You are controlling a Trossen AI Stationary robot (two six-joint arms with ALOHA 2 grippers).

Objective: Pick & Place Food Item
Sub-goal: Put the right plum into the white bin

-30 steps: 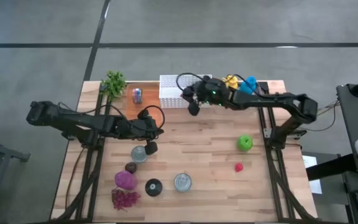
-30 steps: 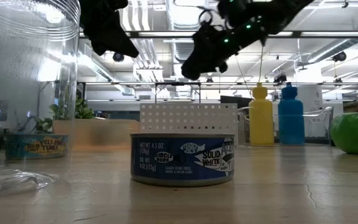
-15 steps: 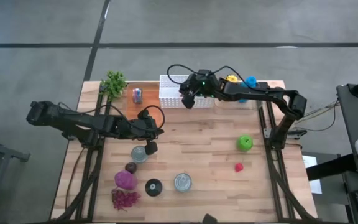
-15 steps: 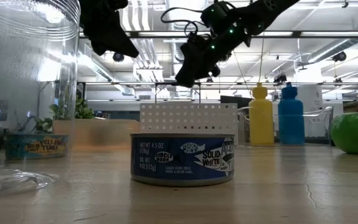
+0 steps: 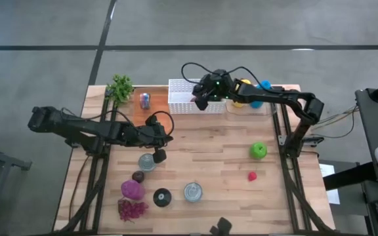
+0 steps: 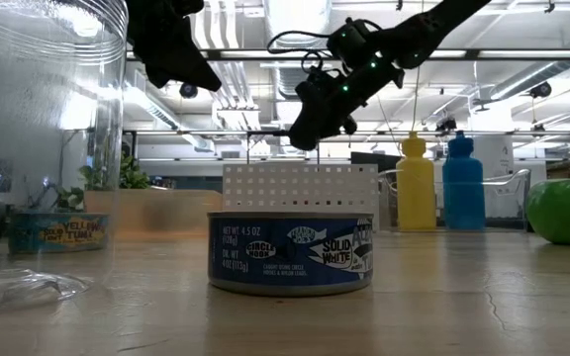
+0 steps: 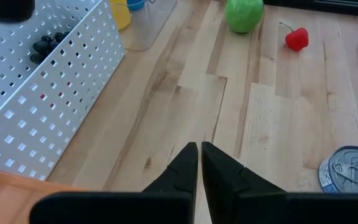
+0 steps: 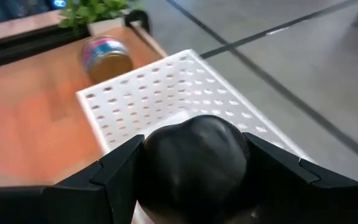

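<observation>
- i see my right gripper (image 5: 200,102) clamped on a dark round fruit (image 8: 194,158) above the white basket (image 5: 182,88).
- left gripper (image 7: 199,163) closed, empty, over the table (image 5: 215,167).

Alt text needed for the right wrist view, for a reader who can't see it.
The right gripper holds a dark round fruit between its fingers, above a white perforated basket. Beyond the basket, a small can stands on an orange mat, with a green plant beside the mat.
</observation>
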